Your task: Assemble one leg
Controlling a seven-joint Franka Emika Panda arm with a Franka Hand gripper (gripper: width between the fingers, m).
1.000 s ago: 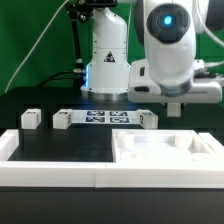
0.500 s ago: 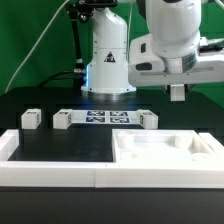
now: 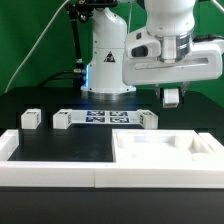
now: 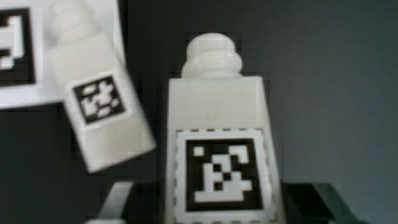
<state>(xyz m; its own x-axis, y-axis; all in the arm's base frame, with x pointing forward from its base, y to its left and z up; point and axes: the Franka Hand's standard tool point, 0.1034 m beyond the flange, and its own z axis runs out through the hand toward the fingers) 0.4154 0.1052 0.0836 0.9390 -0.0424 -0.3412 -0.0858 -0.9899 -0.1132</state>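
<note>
My gripper (image 3: 170, 98) is shut on one leg (image 3: 171, 97), a small white post with a marker tag, and holds it in the air above the far edge of the large white tray piece (image 3: 165, 150). In the wrist view the held leg (image 4: 217, 120) stands between the dark fingers (image 4: 125, 200), tag facing the camera and a rounded peg at its far end. Three more legs lie on the table (image 3: 31, 117), (image 3: 63, 119), (image 3: 148, 119). One of them shows below in the wrist view (image 4: 98, 95).
The marker board (image 3: 105, 118) lies between the table legs, and its corner shows in the wrist view (image 4: 18, 50). Long white border walls (image 3: 50, 160) run along the front. The robot base (image 3: 105, 70) stands behind.
The gripper has risen with the leg in it, then shifted slightly toward the exterior view's left while the wrist turned. The legs on the table have not moved.
</note>
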